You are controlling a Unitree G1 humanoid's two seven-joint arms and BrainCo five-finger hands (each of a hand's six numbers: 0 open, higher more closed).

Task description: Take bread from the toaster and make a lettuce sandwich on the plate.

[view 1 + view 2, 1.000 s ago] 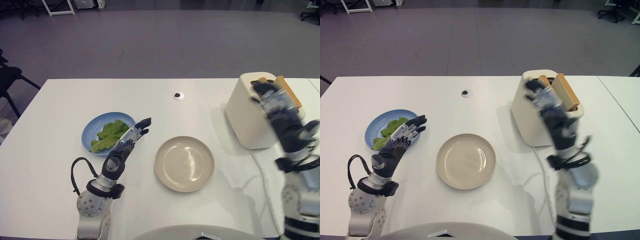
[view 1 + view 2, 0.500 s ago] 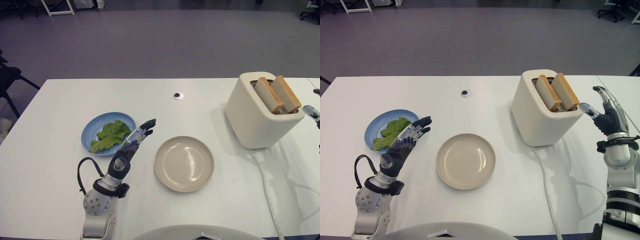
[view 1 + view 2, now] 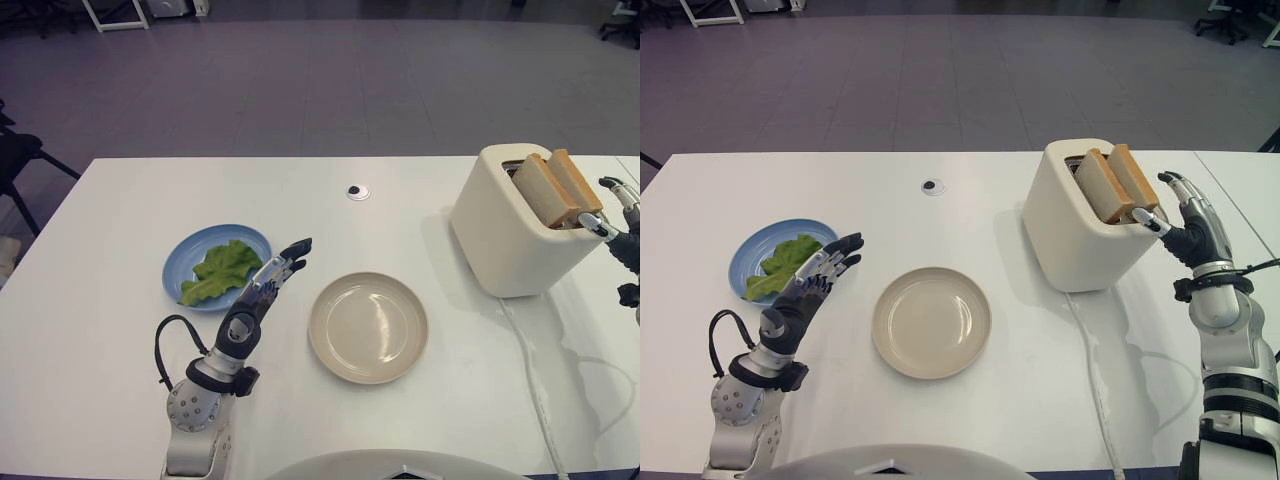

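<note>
Bread stands in the toaster point(image 3: 1080, 235) at the right end of the white worktop point(image 3: 970, 220): two slices point(image 3: 1105, 186) point(image 3: 1132, 174) poke up side by side from the slots in its top, both leaning the same way, close against each other. The right hand point(image 3: 1193, 232) hangs just beside the toaster's right edge, fingers loosely spread and holding nothing; one fingertip reaches over the toaster's top, very near the bread, though I can't tell whether it touches. A pale cable point(image 3: 1088, 355) trails from the toaster's base toward the near edge of the worktop. The plate point(image 3: 932, 322), beige and round, sits bare in the middle, a little nearer than the toaster and well apart from it. Off to the left is a blue dish point(image 3: 737, 262) with a leaf of lettuce point(image 3: 780, 265) lying in it. The left hand point(image 3: 805, 295) is raised above the worktop between the blue dish and the plate, fingers stretched out straight and close together, pointing up and away toward the far side, gripping nothing. Farther back, near the middle of the worktop, lies a small round black-and-white thing point(image 3: 932, 186), apart from everything else.
</note>
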